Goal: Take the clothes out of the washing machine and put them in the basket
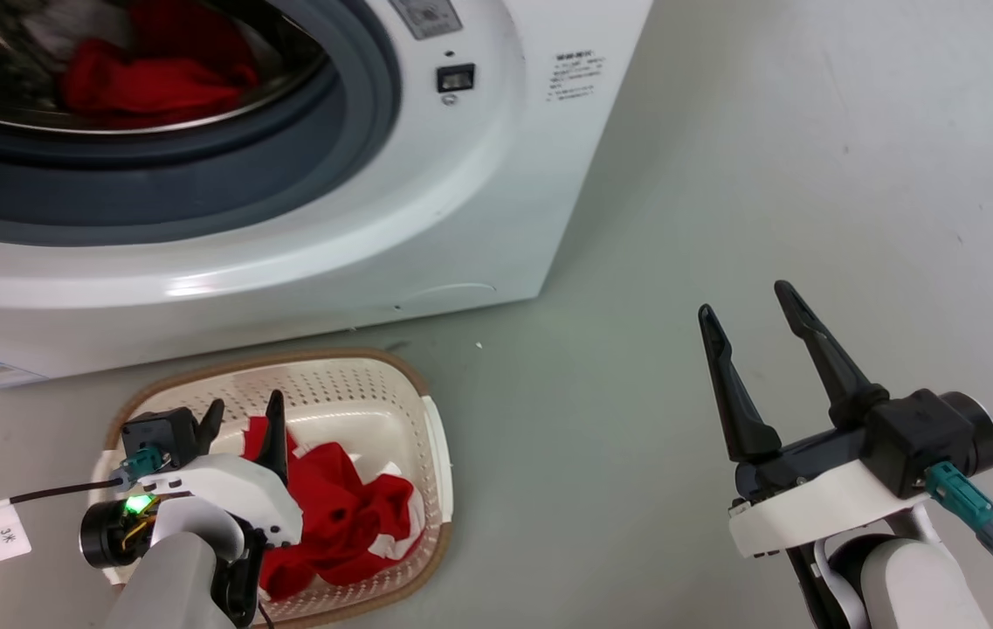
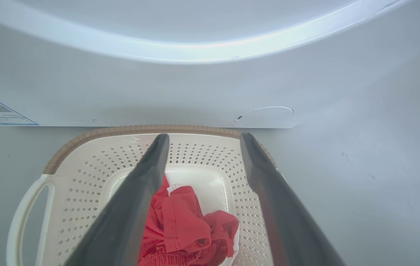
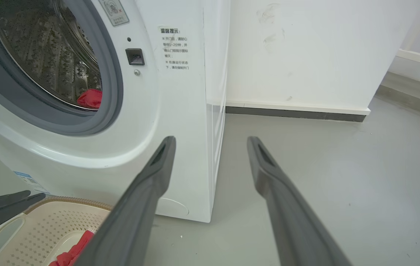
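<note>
Red clothes (image 1: 334,507) crumpled in cream basket (image 1: 348,384); left end effector (image 1: 245,400), right end effector (image 1: 744,298) splayed, empty

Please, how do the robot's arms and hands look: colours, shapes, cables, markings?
The left hand and right hand each have two tapering black fingers, a black block, a white shell and a pale grey forearm. A teal connector with black cable sits at each wrist. The left cable carries a white tag; a green light glows nearby.
</note>
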Tool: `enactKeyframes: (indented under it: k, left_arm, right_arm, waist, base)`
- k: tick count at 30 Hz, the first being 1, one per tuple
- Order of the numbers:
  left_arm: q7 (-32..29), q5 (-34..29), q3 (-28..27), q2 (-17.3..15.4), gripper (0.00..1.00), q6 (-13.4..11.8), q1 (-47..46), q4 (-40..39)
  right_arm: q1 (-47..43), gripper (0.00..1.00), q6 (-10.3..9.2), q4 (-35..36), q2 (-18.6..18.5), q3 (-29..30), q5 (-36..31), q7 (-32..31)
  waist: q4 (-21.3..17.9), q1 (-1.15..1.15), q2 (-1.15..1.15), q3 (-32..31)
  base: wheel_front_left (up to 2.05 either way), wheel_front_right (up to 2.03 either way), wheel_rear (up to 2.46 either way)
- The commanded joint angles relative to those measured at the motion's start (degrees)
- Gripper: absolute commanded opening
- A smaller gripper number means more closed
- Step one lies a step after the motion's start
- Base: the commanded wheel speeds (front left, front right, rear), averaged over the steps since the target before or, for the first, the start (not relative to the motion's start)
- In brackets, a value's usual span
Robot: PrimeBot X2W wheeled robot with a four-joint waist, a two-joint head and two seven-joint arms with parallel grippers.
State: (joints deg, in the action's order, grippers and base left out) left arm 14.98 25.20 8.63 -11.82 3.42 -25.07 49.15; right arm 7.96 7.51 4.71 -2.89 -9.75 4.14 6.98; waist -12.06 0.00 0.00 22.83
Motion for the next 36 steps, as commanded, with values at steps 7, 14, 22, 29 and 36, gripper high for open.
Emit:
enactKeyframes:
  k: [7, 14, 22, 29, 36]
  left_arm:
    - [0.3, -6.8, -7.0, 2.2, 1.0, -0.4, 4.4, -15.7]
    - [0.2, -11.1, -10.0, 0.0, 1.0, 1.5, -0.5, -19.5]
    - [-3.5, -11.8, -8.3, -8.0, 1.0, 3.5, -15.1, -9.4]
    - [-14.4, -8.5, -5.3, -14.8, 1.0, 4.0, -25.8, -0.6]
    - [-26.7, -3.1, 1.2, -20.9, 1.0, 4.1, -32.4, 1.7]
  right_arm:
    - [-1.8, 1.0, -0.04, 0.4, 0.0, -0.1, 0.4, -0.8]
    - [-2.3, 1.0, -0.04, 0.6, 0.0, -0.3, 1.6, -0.3]
    - [-1.8, 1.0, -0.04, 0.1, 0.0, -1.2, 2.9, 1.3]
    - [-0.9, 1.0, -0.04, -1.0, 0.1, -2.5, 5.0, 3.7]
    - [-0.6, 1.0, -0.04, -2.2, 0.1, -3.6, 6.7, 5.7]
  waist:
    - [2.7, 0.0, 0.0, -5.3]
    - [0.3, 0.0, 0.0, -5.0]
    - [-4.4, 0.0, 0.0, -1.0]
    - [-9.0, 0.0, 0.0, 3.3]
    - [-12.1, 0.0, 0.0, 7.1]
  base:
    - [0.0, 0.0, 0.0]
    - [0.0, 0.0, 0.0]
    - [0.0, 0.0, 0.0]
    - [0.0, 0.0, 0.0]
    - [0.0, 0.0, 0.0]
